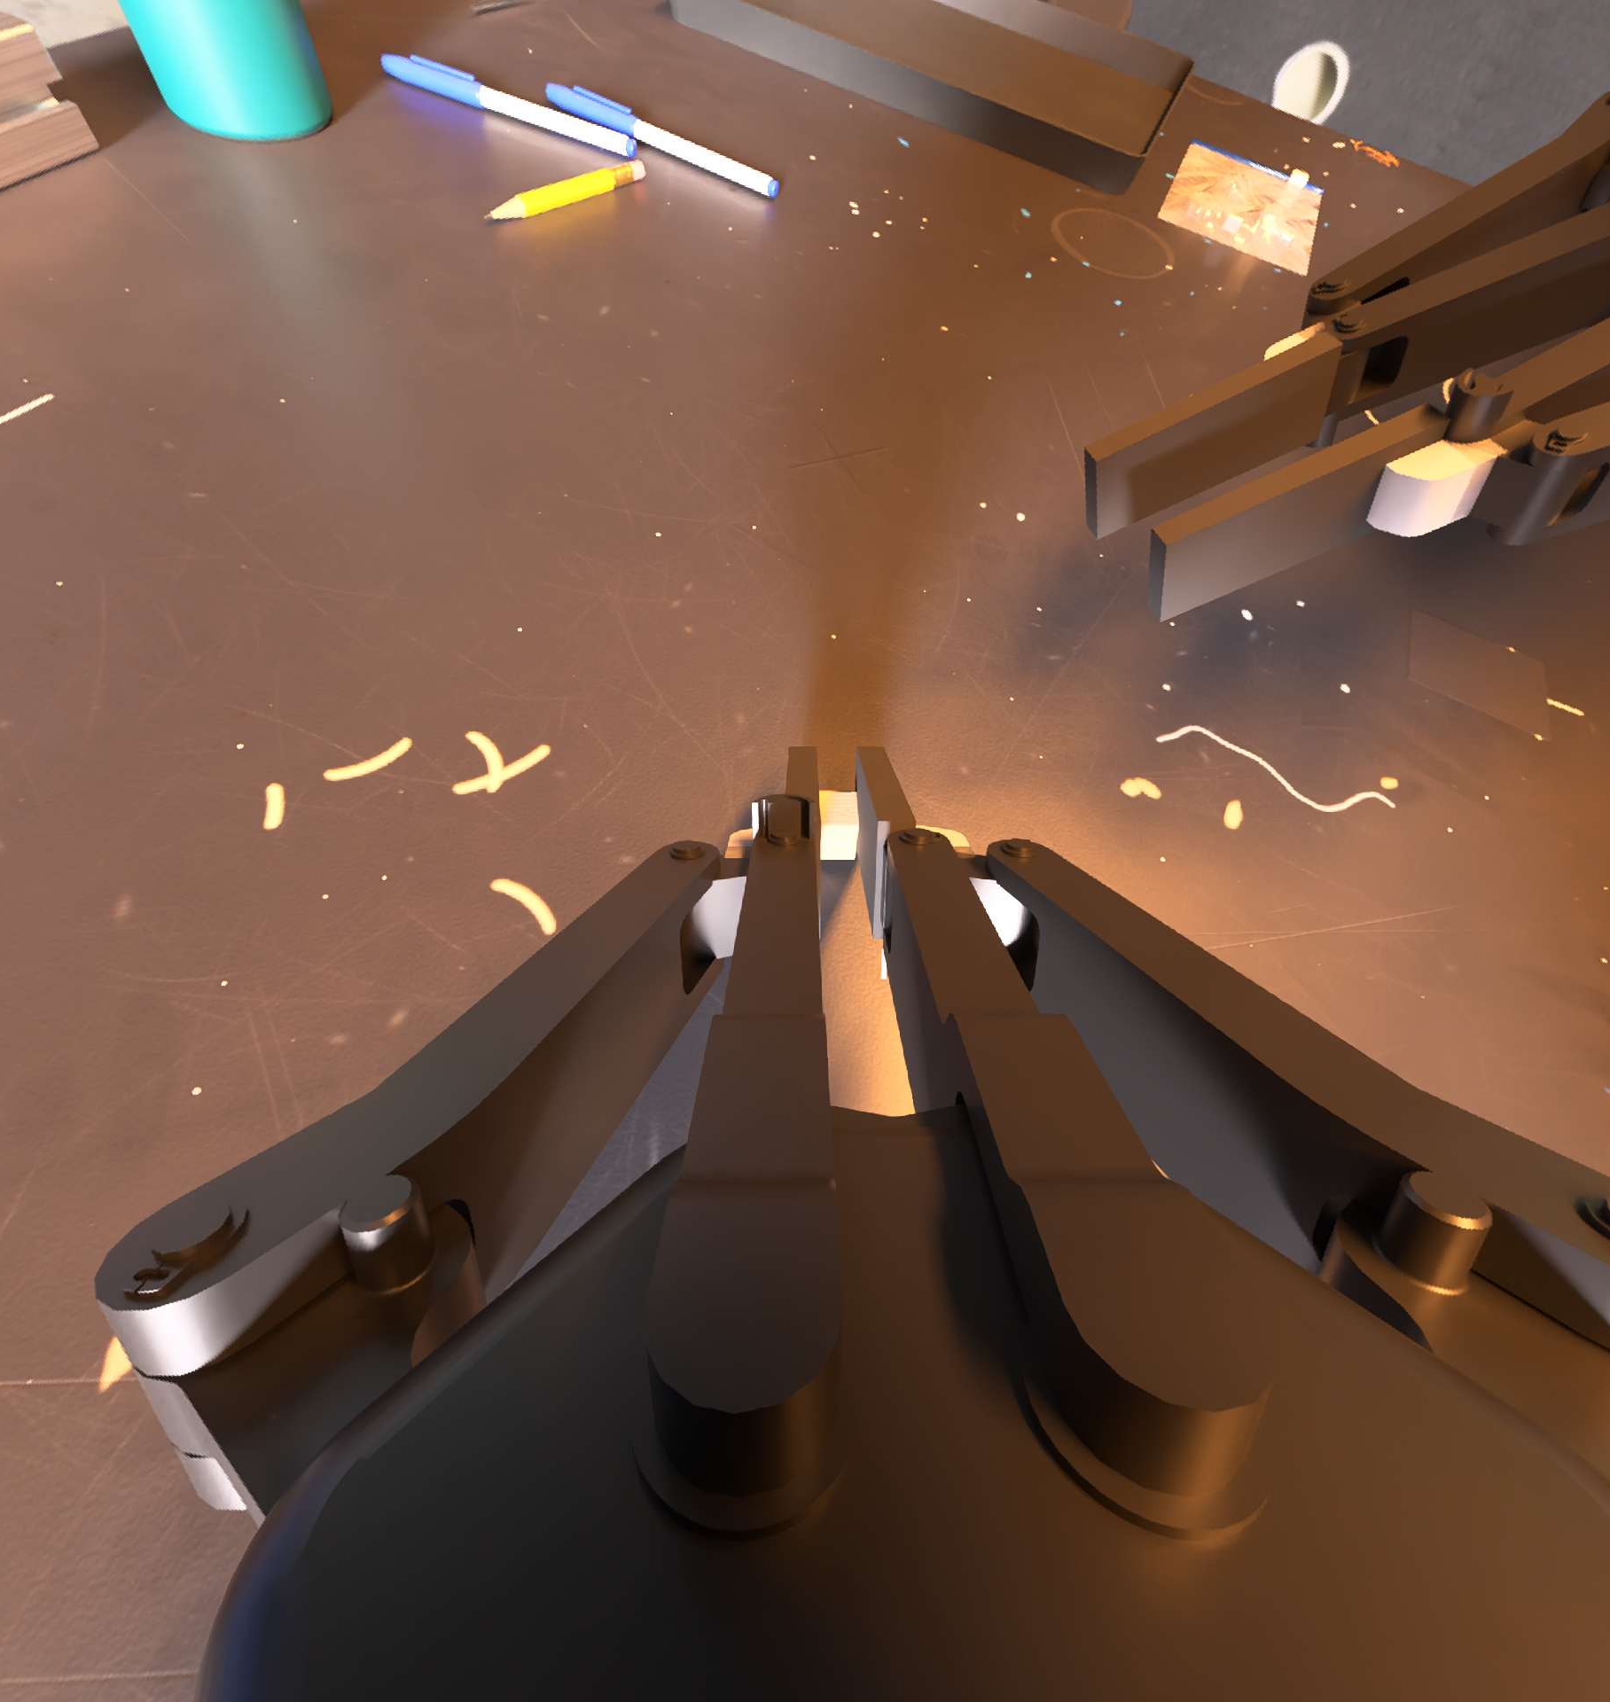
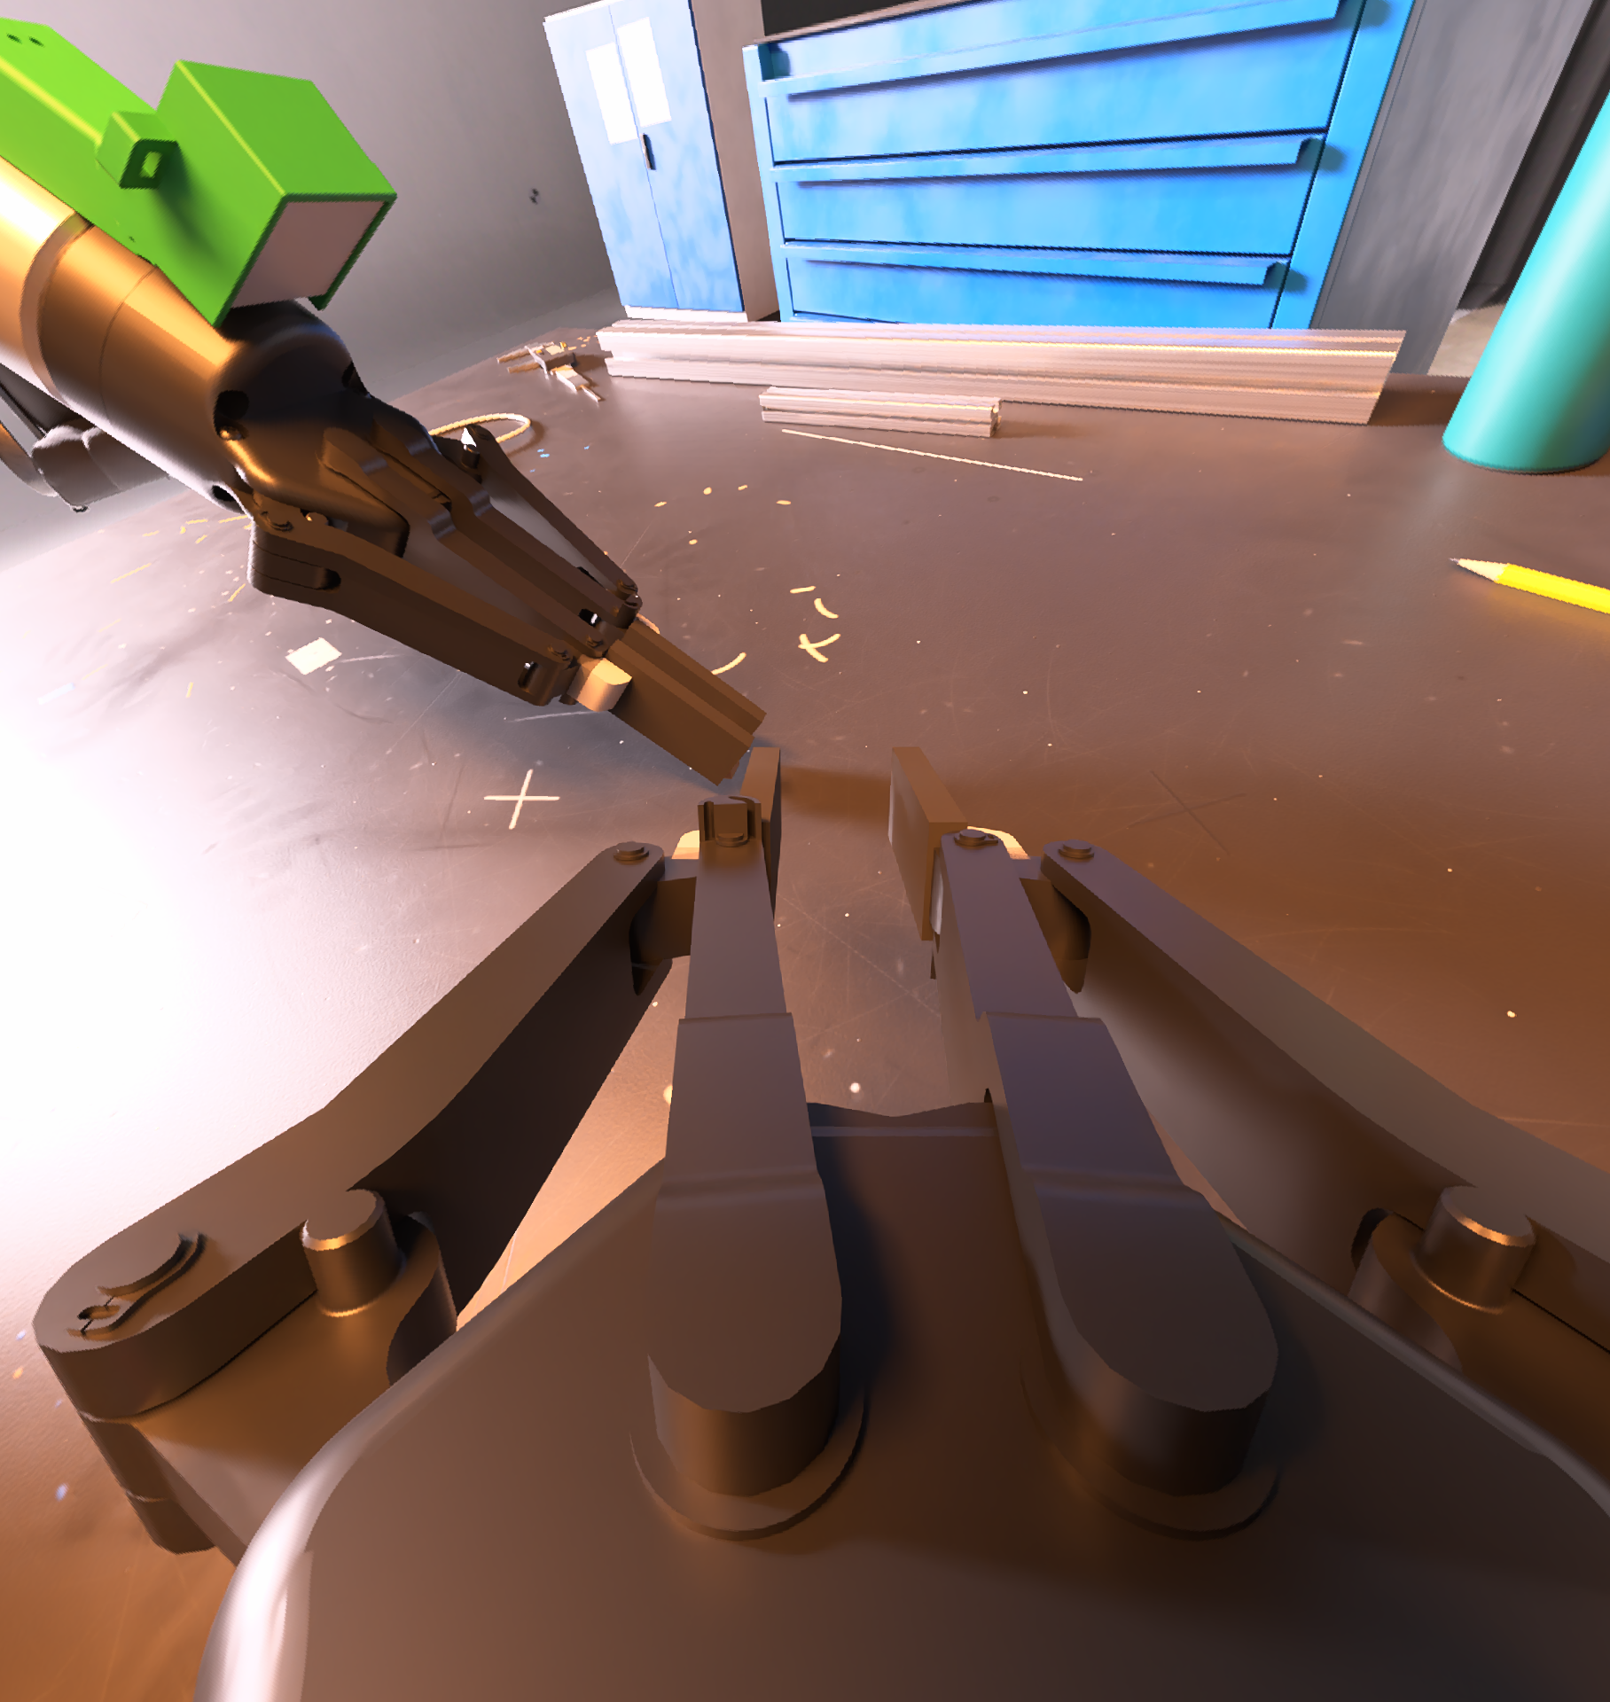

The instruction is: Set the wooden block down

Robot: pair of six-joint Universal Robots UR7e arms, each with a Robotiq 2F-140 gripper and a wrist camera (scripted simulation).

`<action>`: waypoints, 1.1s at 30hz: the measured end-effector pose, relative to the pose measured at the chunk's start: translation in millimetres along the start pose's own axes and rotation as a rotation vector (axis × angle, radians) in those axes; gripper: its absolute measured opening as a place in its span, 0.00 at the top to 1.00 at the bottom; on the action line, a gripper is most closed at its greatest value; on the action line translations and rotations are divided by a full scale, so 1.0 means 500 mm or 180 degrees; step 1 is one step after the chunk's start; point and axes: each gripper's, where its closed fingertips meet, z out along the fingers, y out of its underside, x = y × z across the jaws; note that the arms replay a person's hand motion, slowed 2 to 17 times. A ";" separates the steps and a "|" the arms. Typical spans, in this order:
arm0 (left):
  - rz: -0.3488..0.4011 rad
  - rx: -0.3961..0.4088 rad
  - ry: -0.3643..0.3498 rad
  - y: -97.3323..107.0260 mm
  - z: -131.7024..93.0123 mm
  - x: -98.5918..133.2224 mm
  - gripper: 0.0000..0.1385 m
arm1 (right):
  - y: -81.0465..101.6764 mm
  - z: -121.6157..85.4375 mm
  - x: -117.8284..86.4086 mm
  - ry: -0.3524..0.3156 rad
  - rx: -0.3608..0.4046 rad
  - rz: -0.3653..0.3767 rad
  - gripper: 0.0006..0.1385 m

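Wooden block is pinched between the left gripper fingertips, only a pale sliver of it showing in the narrow gap, out over the open middle of the worktop. That grip looks deliberate: held right at the tips, the block can be lowered onto the bare surface without the linkages fouling anything. How high it sits above the worktop I can't tell, as the fingers hide its underside.

Left jaws are drawn in close, clamped on the block's two sides. The right gripper is a different story: its fingers stand a modest way apart with nothing between them, only scratched worktop showing through the gap. It hovers just beside the left fingertips (near enough that, in the right wrist view, they almost overlap its own left finger).

Clutter sits well away towards the far edge: a teal cylinder, two blue-capped markers and a yellow pencil, so the drop zone looks free.
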 end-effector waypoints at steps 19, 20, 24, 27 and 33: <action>-0.0011 -0.0027 -0.0002 0.002 0.002 -0.001 0.92 | 0.004 0.003 -0.003 -0.0008 -0.0048 -0.0040 0.78; -0.0012 -0.0030 -0.0001 0.002 0.002 -0.001 0.92 | 0.004 0.003 -0.004 -0.0007 -0.0048 -0.0043 0.78; -0.0019 -0.0046 -0.0002 0.004 0.003 -0.001 0.92 | 0.004 0.004 -0.004 -0.0002 -0.0054 -0.0056 0.78; -0.0021 -0.0054 0.0003 0.004 0.003 -0.001 0.92 | 0.005 0.004 -0.005 0.0002 -0.0060 -0.0066 0.78; -0.0026 -0.0052 0.0000 0.004 0.003 -0.001 0.92 | 0.005 0.005 -0.005 0.0008 -0.0073 -0.0074 0.78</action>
